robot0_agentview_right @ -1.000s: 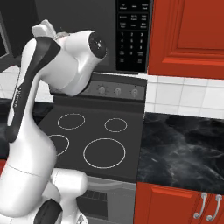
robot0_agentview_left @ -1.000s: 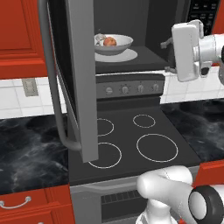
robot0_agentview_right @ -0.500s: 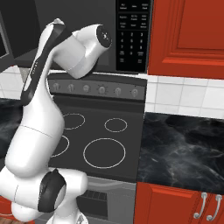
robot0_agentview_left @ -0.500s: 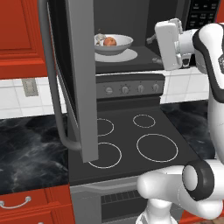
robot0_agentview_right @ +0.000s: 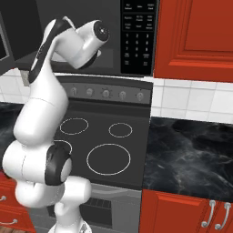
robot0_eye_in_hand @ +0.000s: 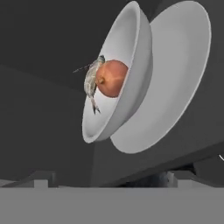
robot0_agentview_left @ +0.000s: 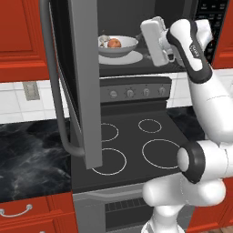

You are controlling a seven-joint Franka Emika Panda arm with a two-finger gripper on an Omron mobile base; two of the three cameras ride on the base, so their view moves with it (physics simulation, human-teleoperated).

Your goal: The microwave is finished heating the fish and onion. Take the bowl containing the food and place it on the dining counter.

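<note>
The microwave (robot0_agentview_left: 136,27) hangs above the stove with its door (robot0_agentview_left: 79,82) swung wide open to the left. Inside, the light grey bowl (robot0_agentview_left: 119,47) sits on the flat white turntable plate (robot0_agentview_left: 124,58), holding the orange-red onion (robot0_agentview_left: 114,43) and the pale fish (robot0_agentview_left: 104,39). My gripper (robot0_agentview_left: 150,45) hovers at the opening, just right of the bowl and apart from it. In the hand view the bowl (robot0_eye_in_hand: 131,57), onion (robot0_eye_in_hand: 112,78) and fish (robot0_eye_in_hand: 91,81) lie straight ahead. The gripper (robot0_eye_in_hand: 111,179) is open, its tips wide apart with nothing between them. The dining counter is out of view.
Below the microwave is the black stove (robot0_agentview_left: 132,150) with ring burners and a knob panel (robot0_agentview_right: 104,93). Black marbled counters (robot0_agentview_right: 191,154) flank it, with red cabinets (robot0_agentview_right: 195,36) above and below. The keypad (robot0_agentview_right: 139,36) is right of the opening. The open door overhangs the stove's left side.
The arm has swung left and forward, bringing the hand from the right of the microwave to its opening, close beside the bowl. The bowl and food have not moved.
</note>
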